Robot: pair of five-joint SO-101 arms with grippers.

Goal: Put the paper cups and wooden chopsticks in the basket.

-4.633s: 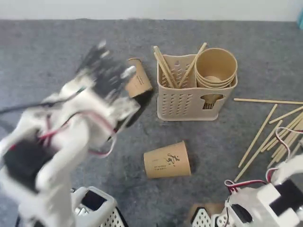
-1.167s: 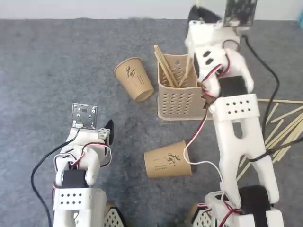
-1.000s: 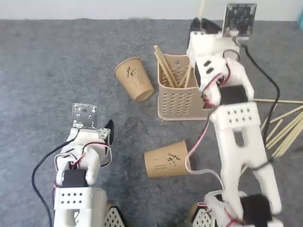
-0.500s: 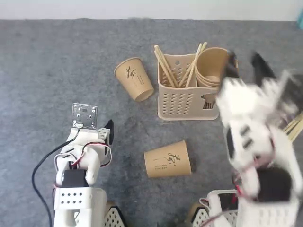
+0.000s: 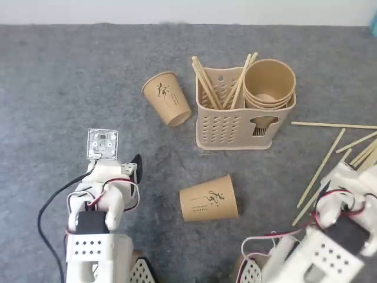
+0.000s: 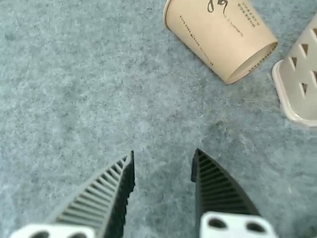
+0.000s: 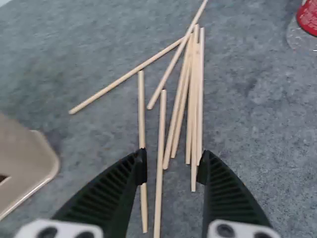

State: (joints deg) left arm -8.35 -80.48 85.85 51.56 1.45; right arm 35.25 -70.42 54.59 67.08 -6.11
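Chopsticks (image 5: 205, 82) stood in the nine-o'clock compartment of the basket (image 5: 230, 127) and stacked paper cups (image 5: 269, 79) in its three-o'clock one, while the left hand (image 6: 163, 154) and the right hand (image 7: 173, 152) hovered parted, empty.

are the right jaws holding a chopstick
No, the right jaws stand open and empty above the loose wooden chopsticks.

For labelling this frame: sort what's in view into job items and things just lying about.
Job items: basket, stacked cups inside it, standing chopsticks inside it, cup beside the basket, cup nearer the arms, loose chopsticks.
Lying about: grey mat, red object.
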